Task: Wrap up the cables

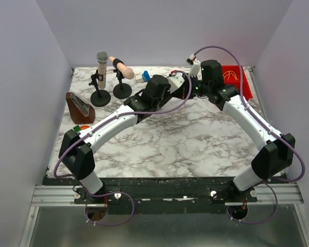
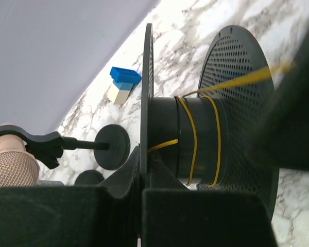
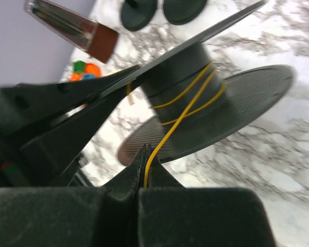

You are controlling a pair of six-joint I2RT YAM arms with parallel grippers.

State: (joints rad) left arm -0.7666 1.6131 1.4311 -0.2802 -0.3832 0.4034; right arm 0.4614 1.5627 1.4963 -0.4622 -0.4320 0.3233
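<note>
A black spool (image 2: 195, 139) with two wide perforated flanges has a few turns of thin yellow cable (image 2: 192, 135) round its hub. My left gripper (image 2: 141, 167) is shut on the thin edge of one flange (image 2: 147, 77) and holds the spool above the table. In the right wrist view the spool (image 3: 180, 72) is tilted, and the cable (image 3: 167, 135) runs taut from the hub down into my right gripper (image 3: 146, 162), which is shut on it. In the top view both grippers, left (image 1: 171, 86) and right (image 1: 193, 85), meet at the back middle; the spool is mostly hidden there.
Two microphones on black stands (image 1: 101, 64) (image 1: 121, 67) stand at the back left, next to a brown case (image 1: 80, 106). A blue-and-white block (image 2: 123, 85) lies by the back wall. A red tray (image 1: 235, 78) lies at the back right. Small orange and green pieces (image 1: 81, 127) sit at the left.
</note>
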